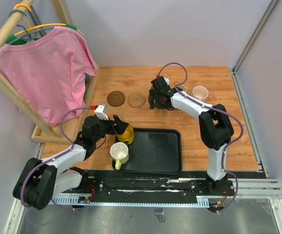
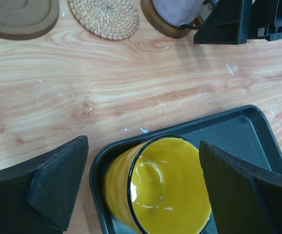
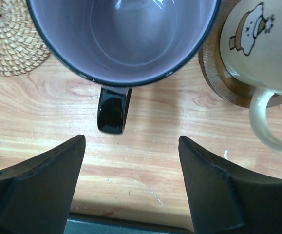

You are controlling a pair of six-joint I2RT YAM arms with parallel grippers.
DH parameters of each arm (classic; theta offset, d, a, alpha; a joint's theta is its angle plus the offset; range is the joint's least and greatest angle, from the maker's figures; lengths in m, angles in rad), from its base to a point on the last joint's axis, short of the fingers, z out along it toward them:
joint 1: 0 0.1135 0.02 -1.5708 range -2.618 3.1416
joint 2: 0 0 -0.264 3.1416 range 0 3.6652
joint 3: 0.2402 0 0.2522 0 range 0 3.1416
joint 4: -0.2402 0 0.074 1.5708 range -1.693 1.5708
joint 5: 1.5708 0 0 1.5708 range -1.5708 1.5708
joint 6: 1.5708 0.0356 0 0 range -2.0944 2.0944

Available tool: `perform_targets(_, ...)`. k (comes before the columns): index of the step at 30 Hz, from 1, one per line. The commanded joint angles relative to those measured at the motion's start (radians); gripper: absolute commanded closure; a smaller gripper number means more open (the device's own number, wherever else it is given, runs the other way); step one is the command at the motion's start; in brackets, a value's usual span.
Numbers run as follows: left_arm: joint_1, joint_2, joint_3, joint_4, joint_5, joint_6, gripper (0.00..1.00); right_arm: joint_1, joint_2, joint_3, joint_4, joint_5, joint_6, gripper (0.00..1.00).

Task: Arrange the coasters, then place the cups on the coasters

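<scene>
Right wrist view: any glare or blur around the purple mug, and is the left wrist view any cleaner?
Right wrist view: sharp and evenly lit; the purple mug shows only small glints inside, with a soft shadow below its rim. Left wrist view: bright reflections inside the yellow mug, rim crisp. Top view: soft shadows, no glare.

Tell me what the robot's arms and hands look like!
The left arm and right arm are chunky black joints joined by white tubes, each with a looping grey-purple cable. The left hand and right hand each have two black, wedge-shaped fingers.
</scene>
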State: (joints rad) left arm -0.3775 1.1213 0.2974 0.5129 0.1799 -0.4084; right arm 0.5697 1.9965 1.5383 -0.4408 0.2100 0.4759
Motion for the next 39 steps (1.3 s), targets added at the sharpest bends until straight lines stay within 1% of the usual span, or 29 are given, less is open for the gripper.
perform_targets(1, -0.007, -0.05, 0.032, -0.02, 0.015, 0.012, 0.0, 0.02, -0.081, -0.035, 0.02, 0.022, -0.003, 0.21)
perform_targets(5, -0.008, -0.083, 0.041, -0.086, 0.009, 0.016, 0.0, 0.038, -0.125, -0.076, 0.021, 0.016, -0.003, 0.2)
perform_targets(9, -0.008, -0.117, 0.044, -0.169, -0.025, 0.019, 0.01, 0.062, -0.182, -0.131, 0.025, 0.003, -0.001, 0.2)
perform_targets(11, -0.006, -0.131, 0.047, -0.216, -0.039, 0.02, 0.06, 0.076, -0.219, -0.163, 0.025, 0.007, -0.003, 0.21)
perform_targets(15, -0.008, -0.151, 0.046, -0.266, -0.034, 0.018, 0.26, 0.105, -0.312, -0.237, 0.029, 0.023, -0.01, 0.21)
perform_targets(18, -0.01, -0.155, 0.041, -0.28, -0.02, 0.011, 0.36, 0.12, -0.38, -0.292, 0.036, 0.032, -0.015, 0.22)
perform_targets(20, -0.014, -0.15, 0.037, -0.273, -0.007, 0.002, 0.4, 0.128, -0.424, -0.329, 0.045, 0.036, -0.019, 0.22)
perform_targets(26, -0.038, -0.084, 0.037, -0.223, 0.021, -0.002, 0.47, 0.139, -0.542, -0.434, 0.086, 0.054, -0.029, 0.24)
perform_targets(29, -0.045, -0.039, 0.041, -0.165, 0.051, 0.001, 0.54, 0.147, -0.58, -0.471, 0.102, 0.073, -0.036, 0.24)
perform_targets(33, -0.058, 0.035, 0.055, -0.089, 0.098, 0.008, 0.65, 0.148, -0.601, -0.504, 0.108, 0.091, -0.033, 0.24)
perform_targets(39, -0.087, 0.146, 0.094, 0.021, 0.155, 0.035, 0.64, 0.154, -0.602, -0.525, 0.106, 0.107, -0.03, 0.24)
